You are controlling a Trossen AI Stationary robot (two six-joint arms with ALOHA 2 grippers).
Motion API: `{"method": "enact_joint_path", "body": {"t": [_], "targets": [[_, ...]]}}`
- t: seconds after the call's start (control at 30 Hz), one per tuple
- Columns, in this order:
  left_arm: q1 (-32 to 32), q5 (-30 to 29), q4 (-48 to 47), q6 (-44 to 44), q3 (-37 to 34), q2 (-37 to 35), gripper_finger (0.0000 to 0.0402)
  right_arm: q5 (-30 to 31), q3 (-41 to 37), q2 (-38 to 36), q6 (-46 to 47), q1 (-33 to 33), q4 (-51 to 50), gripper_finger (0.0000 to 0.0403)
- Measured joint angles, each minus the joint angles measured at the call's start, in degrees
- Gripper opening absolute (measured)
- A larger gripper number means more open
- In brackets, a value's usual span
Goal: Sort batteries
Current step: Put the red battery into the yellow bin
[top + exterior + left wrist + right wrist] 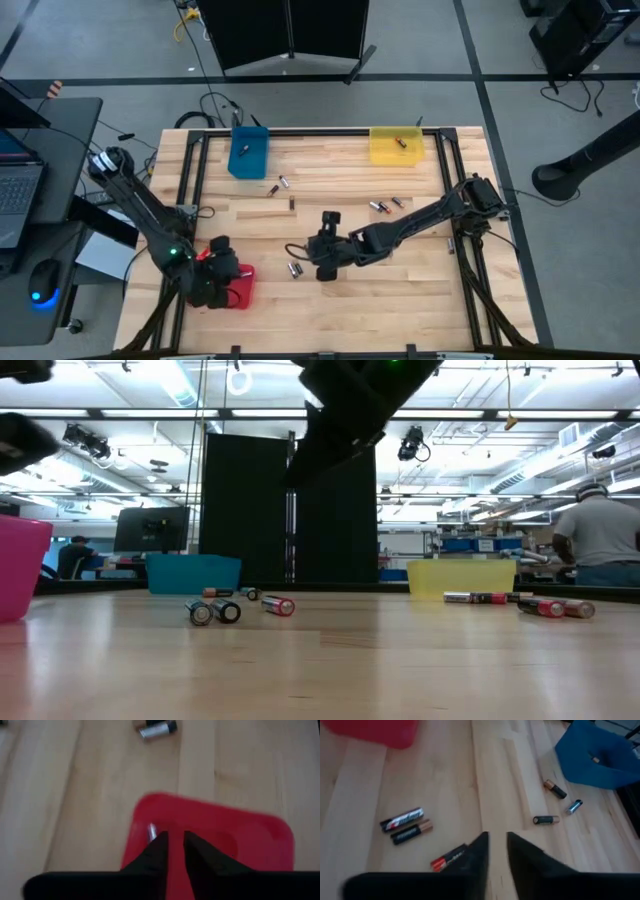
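Note:
Small batteries lie scattered on the wooden table: one pair (295,268) near the middle, several (280,186) below the blue tray (248,152), and others (385,205) toward the right. My left gripper (215,275) hangs over the red tray (240,288); its fingers (175,845) are shut but for a narrow slit and hold nothing. A silvery battery (151,832) lies in the tray beside them. My right gripper (325,252) is at the table's middle, shut and empty (497,842). A red-and-black battery (447,860) lies just beside its fingers.
The yellow tray (396,145) and the blue tray each hold a battery at the table's far side. In the low view, batteries (226,610) lie in front of the blue tray (193,573) and more (545,607) lie near the yellow tray (462,575). A person (600,530) stands in the room behind.

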Motion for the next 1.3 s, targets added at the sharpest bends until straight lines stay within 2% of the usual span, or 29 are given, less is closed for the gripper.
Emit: {"method": "enact_joint_path", "body": {"t": [0.07,0.1,0.23,0.4,0.57,0.8,0.97,1.13,1.3], "targets": [[1.8,-0.5,2.9,3.5,-0.6,0.0,0.0031,-0.2,0.0,0.0,-0.3,0.3,-0.9,0.0021],[2.8,-0.7,5.0,5.8,-1.1,0.0,0.0016,-0.2,-0.1,0.0,-0.3,0.3,-1.2,0.0013],[6.9,-0.3,16.4,15.3,-4.0,0.0,0.0008,-0.1,-2.5,-0.2,0.9,0.3,-0.4,0.0014],[13.1,4.1,33.0,27.7,-8.3,0.0,0.0004,-0.2,-8.6,-0.8,2.3,-0.7,6.3,0.0008],[20.8,10.4,48.5,38.0,-12.9,0.0,0.0003,-0.5,-17.3,-4.1,4.2,-1.4,17.4,0.0005],[31.8,21.0,69.3,46.9,-18.7,0.0,0.0003,-1.6,-34.2,-12.5,6.2,-1.7,38.1,0.0005],[37.4,22.8,71.7,50.7,-19.4,0.0,0.0003,-1.5,-45.9,-18.4,7.3,-1.7,49.7,0.0006],[42.4,23.3,73.2,53.6,-19.4,0.0,0.0004,-1.5,-52.9,-22.2,10.6,-2.3,53.2,0.0017],[49.1,32.0,79.7,53.7,-19.4,1.8,0.0004,-1.5,-53.6,-24.9,10.9,-5.6,52.4,0.0030]]}}
